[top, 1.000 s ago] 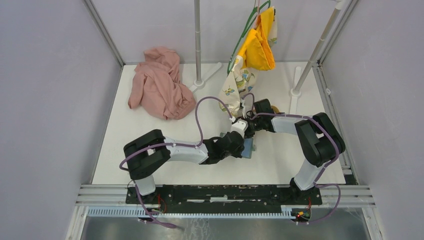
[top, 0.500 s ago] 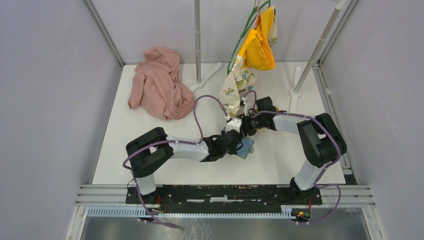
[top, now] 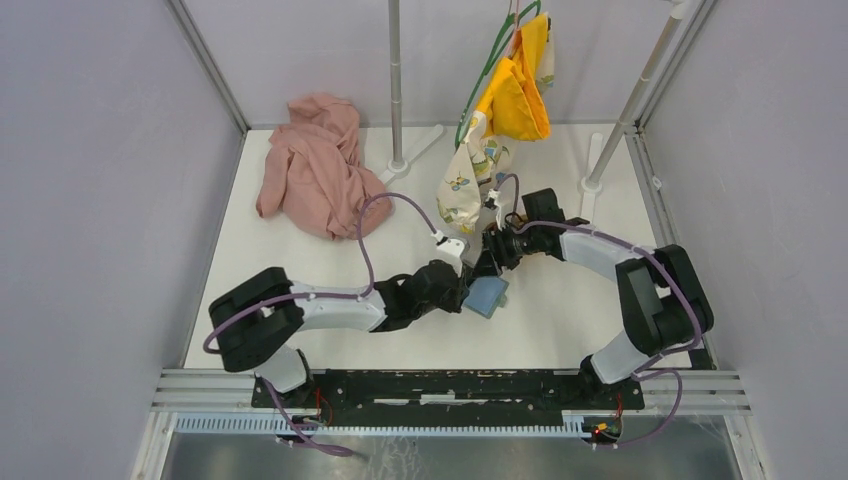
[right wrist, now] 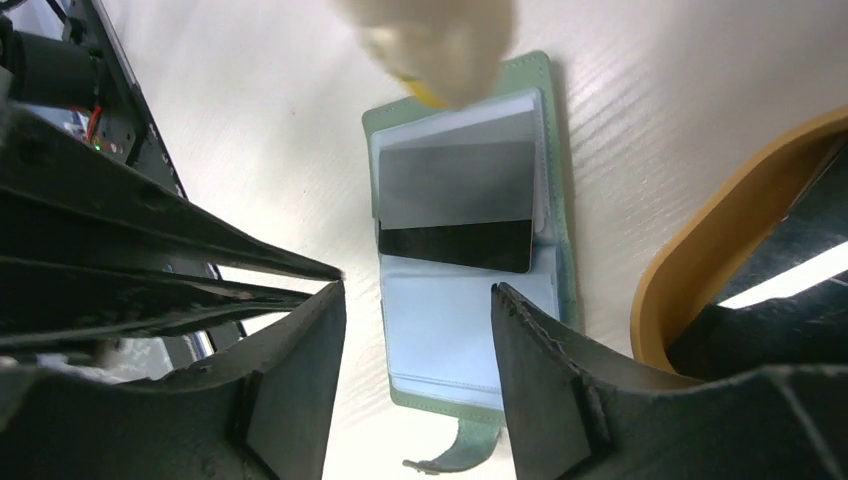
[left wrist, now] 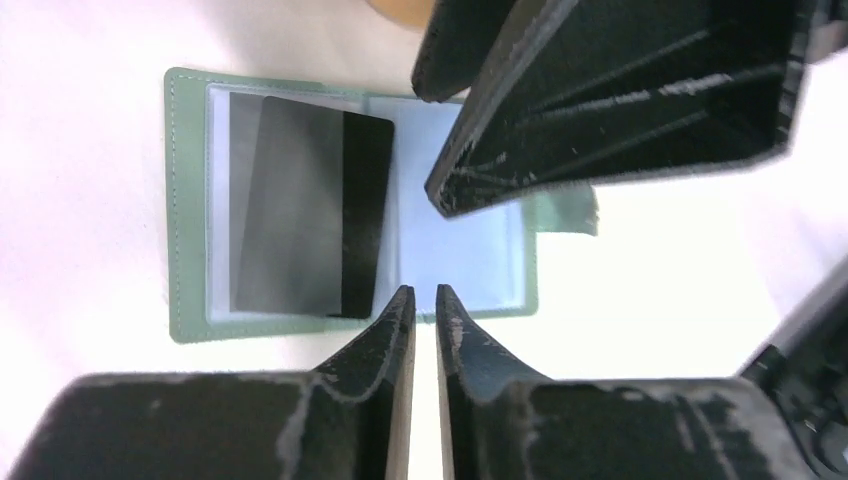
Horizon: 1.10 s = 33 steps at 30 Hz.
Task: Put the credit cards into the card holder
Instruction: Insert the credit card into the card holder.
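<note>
The sage-green card holder (top: pixel 488 297) lies open on the white table, its clear sleeves facing up. A dark credit card (left wrist: pixel 300 215) sits in one sleeve (right wrist: pixel 455 205); the other sleeve (right wrist: pixel 450 340) holds nothing. My left gripper (left wrist: pixel 425 291) hovers at the holder's near edge, fingers a narrow gap apart with nothing between them. My right gripper (right wrist: pixel 415 292) stands open above the bare sleeve, touching nothing. In the left wrist view the right gripper's fingers (left wrist: pixel 600 90) hang over the holder's far right corner. Other credit cards are in the light-wood tray.
A light-wood tray (right wrist: pixel 690 260) lies just right of the card holder. A pink cloth (top: pixel 320 170) is heaped at the back left. A rack pole (top: pixel 396 90) stands at the back, with a yellow garment (top: pixel 520 90) and a patterned cloth (top: pixel 465 180) hanging.
My left arm has drawn back to the left, uncovering the card holder, and its fingers have parted slightly. The right arm has shifted a little right and farther back.
</note>
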### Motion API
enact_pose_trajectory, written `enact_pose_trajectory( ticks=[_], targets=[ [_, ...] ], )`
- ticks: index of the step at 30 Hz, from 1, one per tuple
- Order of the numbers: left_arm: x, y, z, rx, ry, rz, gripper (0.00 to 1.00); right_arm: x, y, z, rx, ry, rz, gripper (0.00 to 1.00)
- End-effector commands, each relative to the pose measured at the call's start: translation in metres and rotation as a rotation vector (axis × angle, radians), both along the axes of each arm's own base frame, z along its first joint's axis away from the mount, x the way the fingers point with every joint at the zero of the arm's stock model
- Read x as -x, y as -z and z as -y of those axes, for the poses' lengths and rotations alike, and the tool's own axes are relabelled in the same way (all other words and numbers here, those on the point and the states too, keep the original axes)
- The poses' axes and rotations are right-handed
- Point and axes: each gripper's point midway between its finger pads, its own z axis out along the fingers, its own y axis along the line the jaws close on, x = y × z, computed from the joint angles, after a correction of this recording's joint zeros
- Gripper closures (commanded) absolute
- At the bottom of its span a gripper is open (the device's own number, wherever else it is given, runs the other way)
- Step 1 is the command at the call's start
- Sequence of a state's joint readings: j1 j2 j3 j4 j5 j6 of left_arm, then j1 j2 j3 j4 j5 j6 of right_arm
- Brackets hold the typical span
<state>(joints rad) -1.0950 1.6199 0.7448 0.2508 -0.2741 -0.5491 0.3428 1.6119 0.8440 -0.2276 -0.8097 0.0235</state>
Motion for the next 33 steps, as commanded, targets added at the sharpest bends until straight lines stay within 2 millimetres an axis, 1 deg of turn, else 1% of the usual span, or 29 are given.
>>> enact_pose_trajectory(
  ticks=[1,4,6,7,8,9,10,11,12,13,14,15,16,18,20,24,27,30,33],
  targets=[
    [0.004,-0.054,0.000,0.143,0.065,0.115,0.77,-0.003,-0.023,0.005,0.000,-0.080,0.203,0.41],
    [0.001,-0.062,-0.023,0.150,0.020,0.142,0.69,-0.004,-0.033,0.010,0.014,-0.130,0.324,0.49],
    [-0.007,-0.060,-0.039,0.160,-0.019,0.125,0.60,-0.003,-0.040,0.012,0.017,-0.182,0.430,0.54],
    [-0.013,-0.060,-0.046,0.174,-0.036,0.115,0.58,0.000,-0.044,0.012,0.007,-0.223,0.493,0.59],
    [-0.019,-0.061,-0.053,0.203,-0.054,0.096,0.53,0.002,-0.050,0.011,0.003,-0.276,0.588,0.63],
    [-0.025,-0.062,-0.059,0.231,-0.066,0.078,0.49,0.011,-0.054,0.009,-0.010,-0.352,0.685,0.67],
    [-0.031,-0.061,-0.066,0.255,-0.080,0.058,0.46,0.022,-0.055,0.004,-0.016,-0.471,0.825,0.75],
    [-0.037,-0.060,-0.070,0.272,-0.083,0.039,0.44,0.037,-0.050,0.001,-0.020,-0.588,0.945,0.86],
    [-0.042,-0.058,-0.074,0.284,-0.085,0.016,0.40,0.050,-0.048,-0.003,-0.022,-0.745,1.131,0.92],
    [-0.047,-0.056,-0.075,0.286,-0.075,-0.007,0.40,0.067,-0.038,-0.003,-0.024,-0.887,1.258,0.94],
    [-0.052,-0.051,-0.075,0.272,-0.071,-0.029,0.40,0.075,-0.033,-0.004,-0.021,-0.994,1.380,0.94],
    [-0.057,-0.050,-0.072,0.262,-0.061,-0.039,0.41,0.075,-0.031,-0.007,-0.017,-1.001,1.417,1.00],
    [-0.060,-0.046,-0.070,0.251,-0.048,-0.053,0.42,0.071,-0.031,-0.010,-0.010,-0.993,1.409,1.00],
    [-0.065,-0.037,-0.066,0.235,-0.033,-0.080,0.44,0.060,-0.025,-0.013,0.045,-1.077,1.386,1.00],
    [-0.070,-0.026,-0.063,0.222,-0.021,-0.112,0.48,0.047,-0.013,-0.013,0.134,-1.158,1.349,1.00],
    [-0.077,-0.005,-0.061,0.188,-0.010,-0.168,0.54,0.024,0.000,-0.017,0.269,-1.188,1.365,1.00],
    [-0.081,0.011,-0.063,0.151,-0.023,-0.203,0.56,0.019,0.012,-0.017,0.335,-1.222,1.345,1.00],
    [-0.079,0.022,-0.062,0.137,-0.015,-0.235,0.59,0.016,0.022,-0.012,0.387,-1.250,1.340,1.00],
    [-0.075,0.029,-0.060,0.136,-0.005,-0.269,0.63,0.017,0.030,-0.009,0.408,-1.258,1.332,1.00]
  ],
)
